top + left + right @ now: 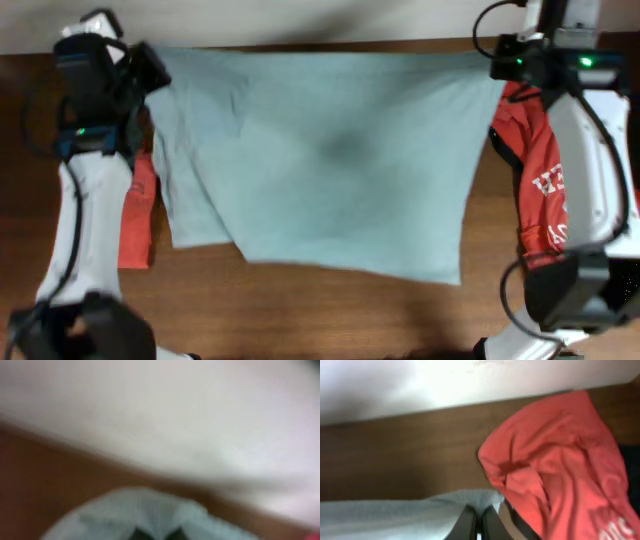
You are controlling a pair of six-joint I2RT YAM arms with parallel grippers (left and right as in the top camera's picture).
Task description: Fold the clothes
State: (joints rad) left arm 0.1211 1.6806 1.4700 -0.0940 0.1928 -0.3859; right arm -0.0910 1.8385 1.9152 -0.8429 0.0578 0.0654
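grey shirt (320,160) hangs stretched between both grippers, held up over the middle of the table (300,315), filling most of the frame from upper left to lower right; bottom hem runs slanted, lower on the right

left gripper (148,72) sits at the shirt's upper-left corner, at the top left of the overhead view; left wrist view is badly blurred, but the pale cloth (145,510) puckers in folds that converge on the dark tips at the bottom edge (152,535); reads as jaws closed narrow with the corner pinched between them; exact gap not readable

right gripper (503,62) is at the shirt's upper-right corner, top right of the overhead view; in the right wrist view the fingers (468,522) stand almost together at bottom centre, only a thin slit between them, with the grey shirt edge (395,515) running in from the left and ending at the tips; narrow, clamped on the cloth

red garment (545,170) with white lettering lies bunched at the right edge under the right arm, just beside that corner (555,465); orange-red cloth (138,220) lies at the left, partly under the shirt's left edge
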